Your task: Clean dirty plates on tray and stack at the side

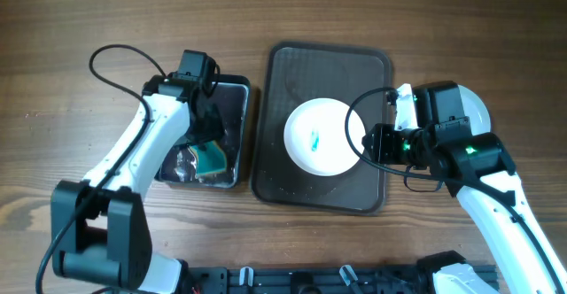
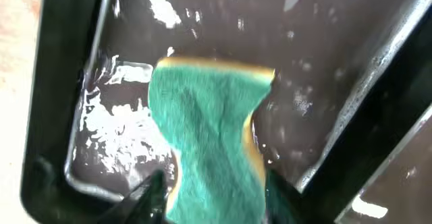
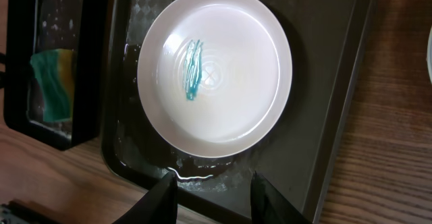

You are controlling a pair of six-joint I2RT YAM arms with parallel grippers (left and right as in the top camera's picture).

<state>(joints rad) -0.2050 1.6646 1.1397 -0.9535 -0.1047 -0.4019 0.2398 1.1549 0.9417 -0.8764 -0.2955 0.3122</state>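
A white plate point(image 1: 325, 137) with a teal smear point(image 3: 194, 69) in its middle lies on the dark brown tray point(image 1: 292, 73). In the right wrist view the plate point(image 3: 216, 116) fills the tray's point(image 3: 331, 116) upper part. My right gripper point(image 3: 214, 193) hangs open over the tray's right side, just short of the plate, with nothing between its fingers. A second white plate point(image 1: 479, 108) lies on the table right of the tray, partly hidden by my right arm. My left gripper point(image 2: 216, 200) is down in the black pan point(image 2: 54, 116), still open around the teal-and-yellow sponge point(image 2: 212, 136).
The black pan point(image 1: 241, 117) stands on the table left of the tray, wet inside, with the sponge point(image 1: 211, 159) at its near end. Arm cables loop above the pan and over the tray's right side. Bare wooden table lies all round.
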